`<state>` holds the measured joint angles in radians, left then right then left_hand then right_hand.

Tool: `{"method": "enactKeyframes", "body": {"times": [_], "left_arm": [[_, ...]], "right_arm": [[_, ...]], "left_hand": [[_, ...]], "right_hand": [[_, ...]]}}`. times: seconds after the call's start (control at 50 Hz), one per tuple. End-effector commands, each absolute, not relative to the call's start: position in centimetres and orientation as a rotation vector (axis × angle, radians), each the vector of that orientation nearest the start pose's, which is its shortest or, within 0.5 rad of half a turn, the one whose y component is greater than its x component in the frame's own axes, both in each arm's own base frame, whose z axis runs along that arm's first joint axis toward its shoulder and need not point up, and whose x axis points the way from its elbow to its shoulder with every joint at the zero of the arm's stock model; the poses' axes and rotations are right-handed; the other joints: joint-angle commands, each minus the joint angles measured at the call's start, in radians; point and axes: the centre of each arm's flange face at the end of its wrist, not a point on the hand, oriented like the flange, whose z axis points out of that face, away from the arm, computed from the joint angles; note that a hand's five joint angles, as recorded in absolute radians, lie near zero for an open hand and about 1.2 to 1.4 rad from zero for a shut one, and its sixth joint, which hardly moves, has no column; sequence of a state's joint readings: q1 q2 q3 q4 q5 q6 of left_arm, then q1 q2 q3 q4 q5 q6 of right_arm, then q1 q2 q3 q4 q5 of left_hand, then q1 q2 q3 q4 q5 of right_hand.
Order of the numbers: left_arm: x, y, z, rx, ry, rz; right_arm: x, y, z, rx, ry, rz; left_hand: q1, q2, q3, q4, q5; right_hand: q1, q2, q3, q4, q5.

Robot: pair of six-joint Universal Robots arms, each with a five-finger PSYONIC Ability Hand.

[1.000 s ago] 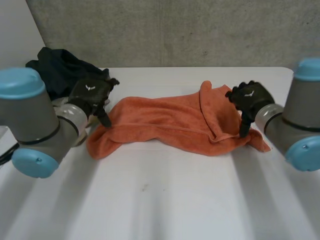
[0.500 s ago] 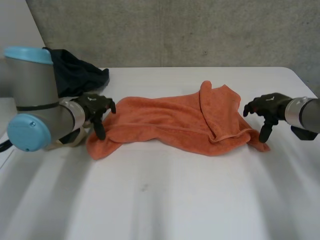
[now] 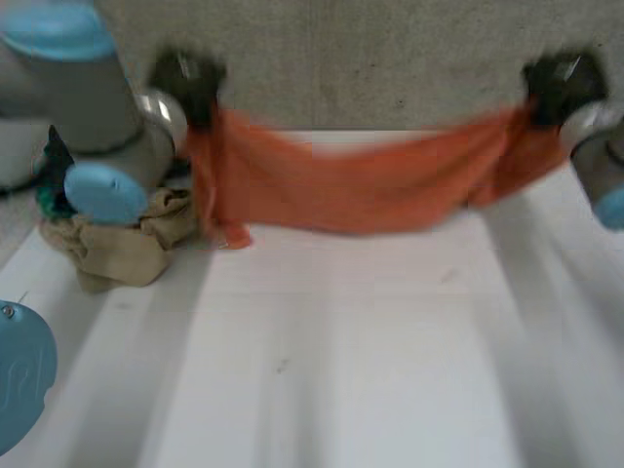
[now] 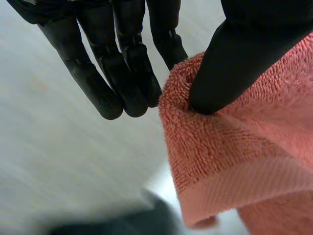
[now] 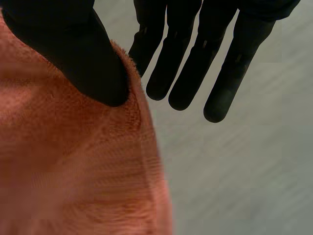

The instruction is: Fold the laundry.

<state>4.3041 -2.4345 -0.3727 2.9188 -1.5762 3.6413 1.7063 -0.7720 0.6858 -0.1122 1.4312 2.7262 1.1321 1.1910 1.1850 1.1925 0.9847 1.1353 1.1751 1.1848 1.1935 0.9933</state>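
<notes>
Nearest, the white table (image 3: 322,390) runs away from the camera, and at its left side lies a crumpled beige cloth (image 3: 122,244) with a dark cloth (image 3: 51,168) just behind it. Farther back, the orange towel (image 3: 370,190) hangs in the air over the table's far half, stretched sideways between both hands and sagging in the middle. One loose end drops below the left hand (image 3: 190,80), close beside the beige cloth. Both arms reach up, with the left hand and the right hand (image 3: 558,83) level with each other in front of the grey wall (image 3: 390,58).

Up close, the left wrist view gives the grip itself: the left hand (image 4: 122,73) pins a towel corner (image 4: 230,161) between thumb and one straight finger. Likewise, in the right wrist view the right hand (image 5: 195,58) presses its thumb onto the towel's edge (image 5: 73,171) and nips it against the nearest finger, the others hanging straight.
</notes>
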Motion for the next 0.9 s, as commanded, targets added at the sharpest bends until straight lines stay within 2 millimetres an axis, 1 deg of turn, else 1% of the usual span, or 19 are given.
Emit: {"method": "enactKeyframes", "body": {"times": [0.02,0.08,0.14,0.2,0.22,0.28,0.3,0.34,0.36,0.4,0.42,0.48,0.5,0.58,0.7,0.72,0.82,0.86,0.9], "left_arm": [[-30.6,-38.9,42.7,0.451,1.236,-2.776],[-30.7,-38.7,42.8,0.461,1.192,-2.806],[-31.0,-39.2,40.0,0.568,1.277,-2.767],[-30.7,-39.7,37.7,0.62,1.35,-2.719],[-30.4,-40.1,35.9,0.641,1.415,-2.675],[-30.0,-40.4,33.0,0.681,1.521,-2.6],[-29.7,-40.3,30.9,0.713,1.601,-2.542],[-29.5,-39.9,28.7,0.75,1.689,-2.476],[-29.4,-39.2,26.6,0.796,1.772,-2.405],[-29.2,-38.3,24.7,0.841,1.86,-2.334],[-28.9,-37.2,22.7,0.892,1.947,-2.258],[-28.7,-35.6,19.9,0.987,2.057,-2.14],[-28.4,-34.5,18.3,1.053,2.108,-2.063],[-27.5,-32.7,15.8,1.194,2.158,-1.892],[-26.8,-31.5,15.7,1.272,2.171,-1.761],[-26.7,-31.3,16.0,1.272,2.182,-1.747],[-26.8,-31.6,17.6,1.232,2.176,-1.793],[-26.9,-31.8,18.2,1.209,2.18,-1.82],[-27.1,-32.1,19.0,1.171,2.192,-1.86]], "right_arm": [[20.7,-46.7,37.2,-0.438,1.37,-2.954],[21.0,-46.2,37.5,-0.482,1.373,-2.928],[21.2,-45.7,35.8,-0.56,1.505,-2.815],[21.1,-45.3,34.7,-0.596,1.585,-2.746],[20.8,-45.1,33.6,-0.617,1.649,-2.696],[20.2,-44.8,31.5,-0.654,1.759,-2.604],[19.7,-44.4,29.7,-0.687,1.835,-2.523],[19.6,-43.8,27.9,-0.72,1.908,-2.43],[19.3,-43.1,25.6,-0.76,1.99,-2.316],[19.2,-42.2,23.5,-0.791,2.062,-2.206],[19.0,-41.2,21.4,-0.828,2.127,-2.093],[18.7,-39.6,18.4,-0.893,2.224,-1.932],[18.6,-38.6,16.7,-0.941,2.272,-1.844],[17.8,-36.9,14.2,-1.059,2.357,-1.705],[17.1,-36.4,14.1,-1.122,2.382,-1.682],[17.2,-36.3,14.2,-1.121,2.381,-1.681],[17.3,-35.9,14.7,-1.109,2.375,-1.691],[17.5,-35.8,14.9,-1.108,2.369,-1.695],[17.7,-35.6,15.0,-1.102,2.364,-1.695]], "left_hand": [[0.264,0.205,0.211,0.204,0.237],[0.264,0.205,0.211,0.204,0.237],[0.264,0.205,0.211,0.204,0.237],[0.264,0.205,0.211,0.204,0.237],[0.264,0.205,0.211,0.204,0.237],[0.264,0.205,0.211,0.204,0.237],[0.264,0.205,0.211,0.204,0.237],[0.264,0.205,0.211,0.204,0.237],[0.264,0.205,0.211,0.204,0.237],[0.264,0.205,0.211,0.204,0.237],[0.264,0.205,0.211,0.204,0.237],[0.264,0.205,0.211,0.204,0.237],[0.264,0.205,0.211,0.204,0.237],[0.264,0.205,0.211,0.204,0.237],[0.264,0.205,0.211,0.204,0.237],[0.107,0.049,0.055,0.047,0.08],[-0.413,-0.472,-0.466,-0.473,-0.44],[-0.525,-0.584,-0.578,-0.585,-0.552],[-0.534,-0.593,-0.587,-0.595,-0.561]], "right_hand": [[0.261,0.221,0.211,0.203,0.228],[0.261,0.221,0.211,0.203,0.228],[0.261,0.221,0.211,0.203,0.228],[0.261,0.221,0.211,0.203,0.228],[0.261,0.221,0.211,0.203,0.228],[0.261,0.221,0.211,0.203,0.228],[0.261,0.221,0.211,0.203,0.228],[0.261,0.221,0.211,0.203,0.228],[0.261,0.221,0.211,0.203,0.228],[0.261,0.221,0.211,0.203,0.228],[0.261,0.221,0.211,0.203,0.228],[0.261,0.221,0.211,0.203,0.228],[0.261,0.221,0.211,0.203,0.228],[0.261,0.221,0.211,0.203,0.228],[0.261,0.221,0.211,0.203,0.228],[0.261,0.221,0.211,0.203,0.228],[0.261,0.221,0.211,0.203,0.228],[0.261,0.221,0.211,0.203,0.228],[0.261,0.221,0.211,0.203,0.228]]}}
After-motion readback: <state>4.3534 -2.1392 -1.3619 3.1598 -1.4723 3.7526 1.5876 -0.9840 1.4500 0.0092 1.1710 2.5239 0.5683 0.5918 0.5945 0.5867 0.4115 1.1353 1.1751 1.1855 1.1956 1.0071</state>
